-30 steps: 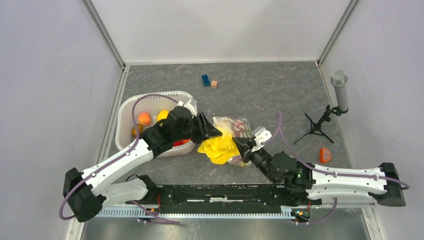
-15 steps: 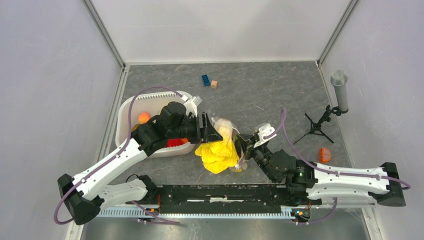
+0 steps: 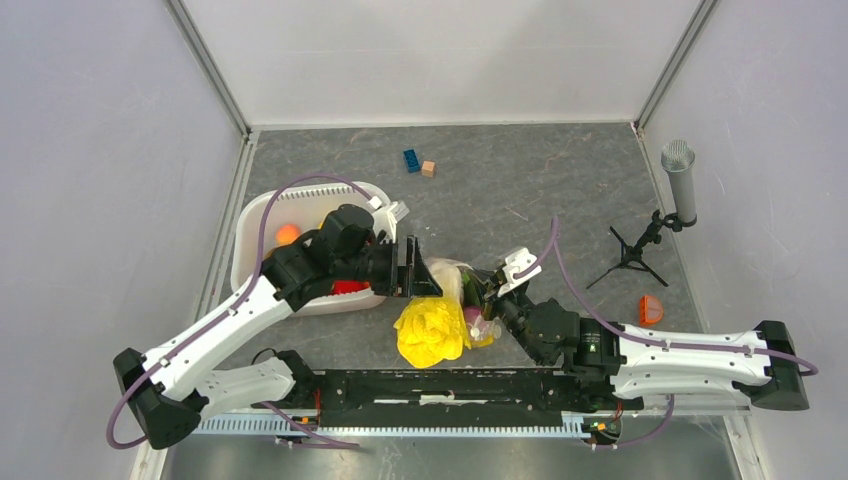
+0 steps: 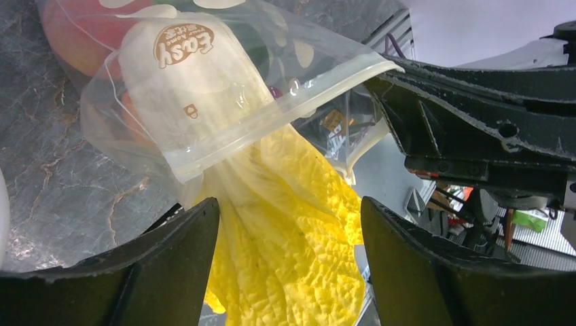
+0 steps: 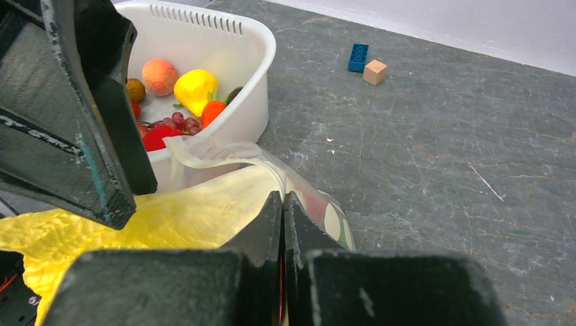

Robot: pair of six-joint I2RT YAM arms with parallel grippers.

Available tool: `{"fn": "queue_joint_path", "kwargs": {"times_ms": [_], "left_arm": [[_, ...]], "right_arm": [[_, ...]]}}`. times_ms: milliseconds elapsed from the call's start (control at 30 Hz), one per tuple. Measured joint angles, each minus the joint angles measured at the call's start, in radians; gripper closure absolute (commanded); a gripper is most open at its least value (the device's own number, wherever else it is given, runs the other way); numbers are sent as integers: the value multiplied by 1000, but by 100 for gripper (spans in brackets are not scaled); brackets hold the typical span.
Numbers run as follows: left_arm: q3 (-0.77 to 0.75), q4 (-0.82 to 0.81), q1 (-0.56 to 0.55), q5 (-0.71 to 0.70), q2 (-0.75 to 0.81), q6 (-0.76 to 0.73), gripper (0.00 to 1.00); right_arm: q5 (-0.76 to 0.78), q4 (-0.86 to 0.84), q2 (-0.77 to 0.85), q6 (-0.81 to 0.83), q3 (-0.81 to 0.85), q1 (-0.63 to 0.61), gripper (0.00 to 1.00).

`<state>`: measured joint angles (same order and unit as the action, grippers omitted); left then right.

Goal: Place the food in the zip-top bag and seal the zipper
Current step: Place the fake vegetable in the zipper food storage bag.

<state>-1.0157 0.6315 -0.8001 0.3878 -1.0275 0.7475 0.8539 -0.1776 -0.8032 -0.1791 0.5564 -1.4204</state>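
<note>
From above, my left gripper (image 3: 410, 280) sits at the centre of the frame, just right of the white basket (image 3: 258, 215). My right gripper (image 3: 487, 290) faces it from the right. Between them lies the zip-top bag (image 3: 452, 272), and the crinkled yellow piece (image 3: 428, 332) spills out of it toward the bottom of the frame. A peach (image 3: 288, 234) shows in the basket. A blue brick (image 3: 411, 160) and a wooden cube (image 3: 428, 168) lie side by side near the top, well apart from the rest.

In my left wrist view, my fingers (image 4: 170, 265) stand spread wide at lower left and lower right. The yellow piece hangs in the gap between them, its upper end tucked inside the bag's mouth. The zipper (image 4: 272, 125) runs diagonally across the middle, unsealed.

In my right wrist view, my jaws are pressed together at bottom centre, pinching the bag's rim. The yellow piece fills the lower left. The basket, upper left, holds more food.
</note>
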Motion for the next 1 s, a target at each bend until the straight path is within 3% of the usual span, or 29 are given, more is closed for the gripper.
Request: {"fn": "queue_joint_path", "kwargs": {"times_ms": [300,600,900,1000], "left_arm": [[-26,148,-1,-6,46,-91,9],[-11,244,-3,-38,82,-132,7],[210,43,-9,46,130,-10,6],[291,-56,-18,59,151,76,13]], "right_arm": [[1,0,1,0,1,0,99],[1,7,1,0,3,0,99],[1,8,1,0,3,0,99],[1,10,1,0,3,0,99]]}}
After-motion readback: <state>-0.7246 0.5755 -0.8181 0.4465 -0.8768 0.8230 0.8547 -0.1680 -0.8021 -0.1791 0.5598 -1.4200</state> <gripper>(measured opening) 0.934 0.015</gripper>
